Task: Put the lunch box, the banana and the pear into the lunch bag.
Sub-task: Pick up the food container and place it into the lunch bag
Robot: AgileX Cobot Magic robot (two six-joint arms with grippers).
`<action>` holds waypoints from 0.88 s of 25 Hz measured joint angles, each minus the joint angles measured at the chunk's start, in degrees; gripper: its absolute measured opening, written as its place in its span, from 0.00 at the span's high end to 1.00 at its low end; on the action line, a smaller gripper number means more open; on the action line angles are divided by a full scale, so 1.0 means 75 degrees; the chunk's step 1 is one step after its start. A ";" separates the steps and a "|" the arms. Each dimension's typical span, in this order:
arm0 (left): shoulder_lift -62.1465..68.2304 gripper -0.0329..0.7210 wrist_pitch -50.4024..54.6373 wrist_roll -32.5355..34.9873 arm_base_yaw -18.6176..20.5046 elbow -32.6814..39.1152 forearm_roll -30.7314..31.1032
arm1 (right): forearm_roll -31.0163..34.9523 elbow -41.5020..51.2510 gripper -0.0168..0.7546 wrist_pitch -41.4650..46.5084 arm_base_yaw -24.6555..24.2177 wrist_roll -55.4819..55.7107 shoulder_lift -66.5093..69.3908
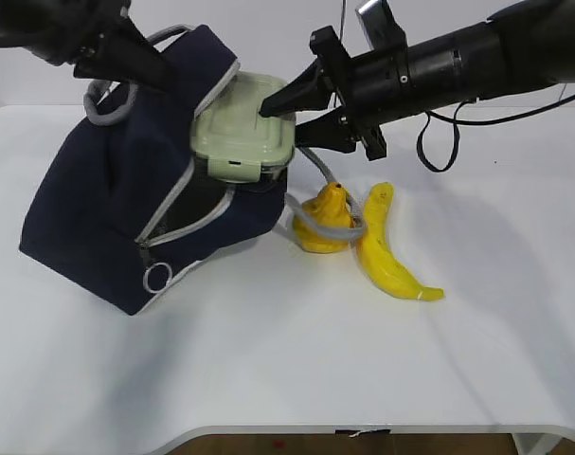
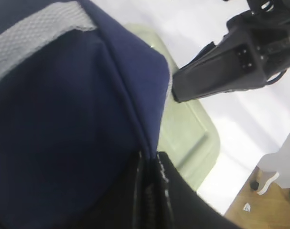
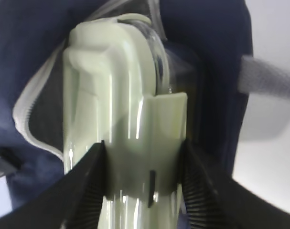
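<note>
The R gripper (image 1: 289, 116) is clamped on the box (image 1: 243, 126), both fingers closed across the green lid's latch flap; the R wrist view shows both pads (image 3: 90, 176) pressed against the flap's sides. The box sits tilted at the mouth of the bag (image 1: 107, 209), partly over the open zipper edge, lid facing up and toward the camera. The bag is held up, tilted, by the L gripper, mouth toward the R, ring pull (image 1: 156, 278) hanging at its lower front. The L gripper (image 1: 135, 64) is at the bag's top edge by a grey handle (image 1: 107, 106), jaws closed; it is pinched on the navy fabric, tho the L wrist view is close and blurred, showing only fabric, strap and the box lid beyond. The pear (image 1: 325, 220) sits just R of the bag w/ the other handle loop draped across it. The banana (image 1: 386, 251) lies just beside the pear, touching or nearly so, tip pointing to the lower R.
</note>
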 joint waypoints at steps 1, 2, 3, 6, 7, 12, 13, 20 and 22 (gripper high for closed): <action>0.0014 0.94 -0.0077 0.0000 -0.0057 0.0000 -0.0030 | 0.0000 0.0013 0.50 -0.0043 0.0000 0.0000 0.0000; 0.0030 0.94 -0.0169 0.0000 -0.0108 0.0000 -0.0075 | 0.0000 0.0013 0.50 -0.0080 0.0013 0.0000 0.0000; 0.0030 0.94 -0.0235 0.0000 -0.0126 0.0000 -0.0154 | 0.0000 0.0013 0.50 -0.0118 0.0019 0.0000 0.0000; 0.0030 0.94 -0.0320 0.0058 -0.0160 0.0000 -0.0442 | 0.0064 0.0013 0.50 -0.0227 0.0155 -0.0013 0.0000; 0.0041 0.94 -0.0324 0.0128 -0.0174 0.0000 -0.0560 | 0.0102 0.0013 0.50 -0.0244 0.0231 -0.0044 0.0000; 0.0041 0.94 -0.0397 0.0537 -0.0179 0.0000 -0.1211 | 0.0104 -0.0187 0.50 -0.0342 0.0545 -0.0242 0.0000; 0.0041 0.94 -0.0410 0.0590 -0.0179 0.0000 -0.1291 | 0.0091 -0.0228 0.50 -0.0428 0.0559 -0.0298 0.0000; 0.0395 0.94 -0.0506 0.0758 -0.0179 0.0000 -0.1737 | -0.0274 -0.0343 0.50 -0.1338 0.0594 -0.0436 0.0167; 0.0553 0.94 -0.0511 0.0860 -0.0179 0.0000 -0.1953 | -0.0286 -0.0416 0.50 -0.1354 0.0594 -0.0447 0.0351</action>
